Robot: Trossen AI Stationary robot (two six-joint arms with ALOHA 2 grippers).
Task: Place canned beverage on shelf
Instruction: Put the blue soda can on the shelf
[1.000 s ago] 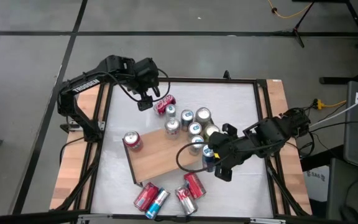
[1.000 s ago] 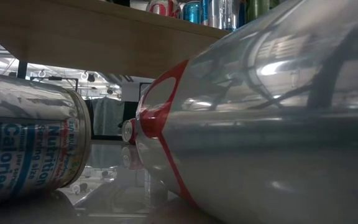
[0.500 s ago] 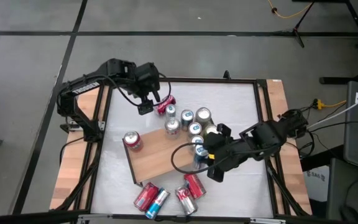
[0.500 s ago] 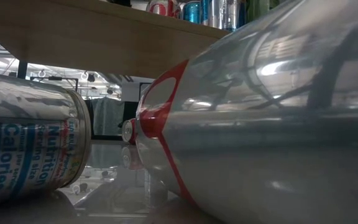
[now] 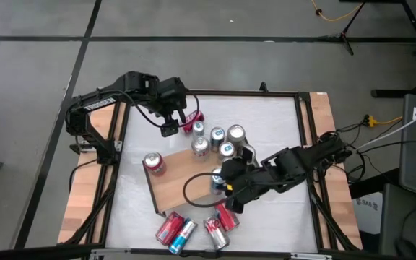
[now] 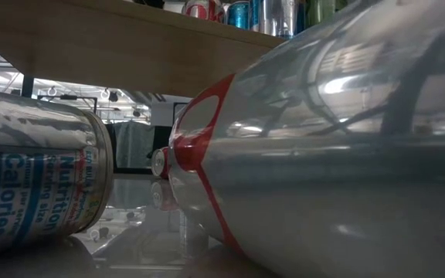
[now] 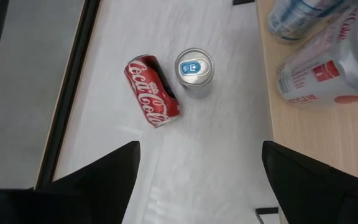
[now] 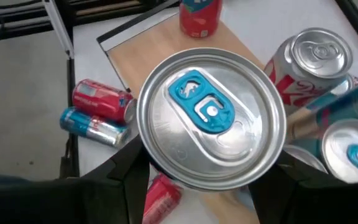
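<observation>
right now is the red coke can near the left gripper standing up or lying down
Lying down. In the left wrist view the red Coke can shows its dented side and logo on the white tabletop, beside an upright silver can showing its lid.

We see even, bright overhead light in the high view, with soft shadows on the white tabletop (image 5: 266, 123). In the low view, a silver can (image 6: 338, 154) fills the right of the frame, blurred and streaked with glare; the shelf (image 6: 122, 46) underside lies in shade.
</observation>
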